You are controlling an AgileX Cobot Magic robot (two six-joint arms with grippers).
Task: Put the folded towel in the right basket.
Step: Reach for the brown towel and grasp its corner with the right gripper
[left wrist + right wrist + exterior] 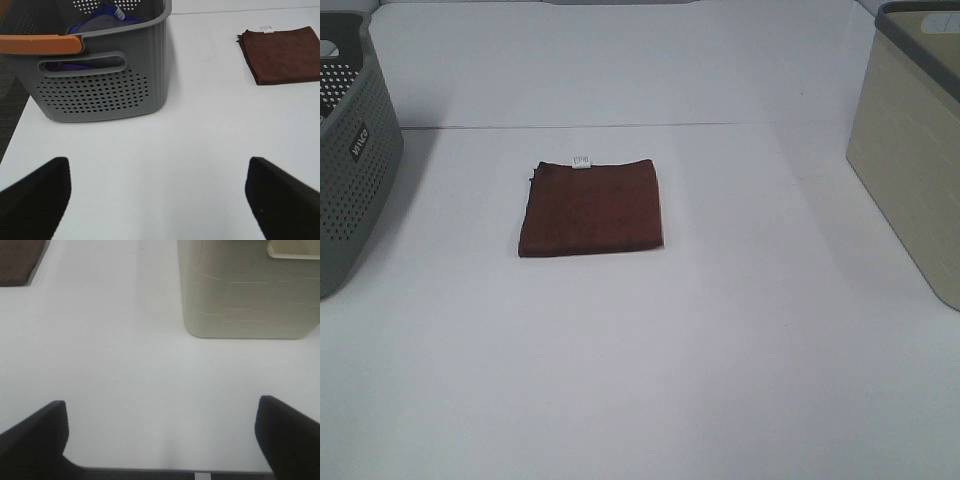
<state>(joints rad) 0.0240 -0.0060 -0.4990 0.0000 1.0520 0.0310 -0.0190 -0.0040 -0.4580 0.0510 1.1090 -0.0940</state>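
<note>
The folded dark red-brown towel (591, 207) lies flat on the white table, left of the middle, with a small white tag on its far edge. It also shows in the left wrist view (282, 54) and as a corner in the right wrist view (20, 260). The right basket (915, 140) is beige with a grey rim and stands at the right edge; it shows in the right wrist view (250, 290). Neither gripper shows in the exterior view. My left gripper (157, 200) is open and empty over bare table. My right gripper (160, 440) is open and empty near the table's front edge.
A grey perforated basket (350, 160) stands at the left edge; in the left wrist view (100, 75) it has an orange handle and holds purple and grey cloth (95, 20). The white table (720, 350) spreads between the baskets.
</note>
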